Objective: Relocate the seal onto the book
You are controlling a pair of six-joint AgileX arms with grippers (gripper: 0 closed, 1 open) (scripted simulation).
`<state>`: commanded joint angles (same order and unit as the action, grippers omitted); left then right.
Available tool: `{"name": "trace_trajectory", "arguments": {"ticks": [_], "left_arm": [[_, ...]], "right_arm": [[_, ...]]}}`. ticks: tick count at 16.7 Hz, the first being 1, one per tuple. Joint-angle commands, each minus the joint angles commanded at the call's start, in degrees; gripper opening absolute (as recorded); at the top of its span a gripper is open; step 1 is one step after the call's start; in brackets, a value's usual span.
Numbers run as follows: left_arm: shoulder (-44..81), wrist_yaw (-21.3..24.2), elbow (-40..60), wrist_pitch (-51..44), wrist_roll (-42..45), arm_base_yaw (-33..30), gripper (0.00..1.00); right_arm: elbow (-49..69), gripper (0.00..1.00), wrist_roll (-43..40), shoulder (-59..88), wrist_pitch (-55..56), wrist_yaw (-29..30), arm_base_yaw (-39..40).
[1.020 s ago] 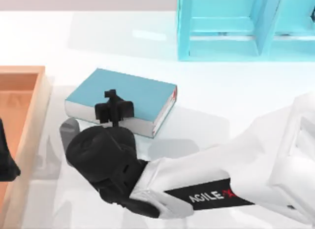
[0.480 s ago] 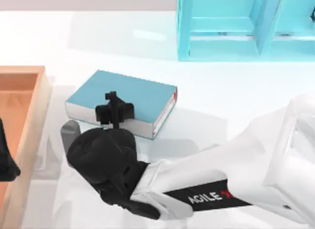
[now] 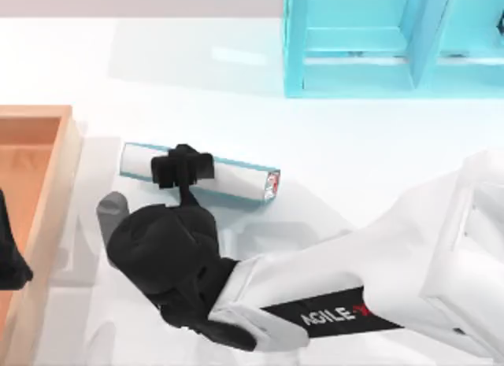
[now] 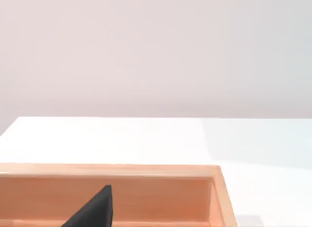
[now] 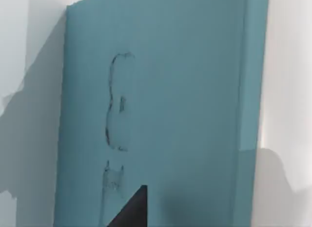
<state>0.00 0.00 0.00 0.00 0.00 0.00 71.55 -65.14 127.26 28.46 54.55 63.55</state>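
The right gripper [image 3: 183, 168] sat over the book [image 3: 228, 179] near the table's [image 3: 339, 146] left half, its fingers closed on the book's near edge. The book stood tipped on edge, white pages facing up, a thin teal strip along the far side. In the right wrist view the teal cover [image 5: 161, 114] faced the camera. The left arm [image 3: 9, 256] was parked over the wooden tray [image 3: 47, 193] at the left edge; I cannot tell its fingers' state.
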Motion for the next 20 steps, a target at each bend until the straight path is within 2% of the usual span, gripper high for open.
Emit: {"name": "trace_trajectory", "arguments": {"ticks": [12,15,20], "left_arm": [[0.0,0.0,0.0,0.0,0.0,0.0,1.0],[0.0,0.0,0.0,0.0,0.0,0.0,1.0],[0.0,0.0,0.0,0.0,0.0,0.0,1.0]], "right_arm": [[-0.9,1.0,1.7,-0.5,-2.1,1.2,2.0],[-2.3,1.0,8.0,-1.8,-9.4,5.5,7.6],[-4.6,1.0,23.7,-6.6,-24.6,13.5,17.3]]}}
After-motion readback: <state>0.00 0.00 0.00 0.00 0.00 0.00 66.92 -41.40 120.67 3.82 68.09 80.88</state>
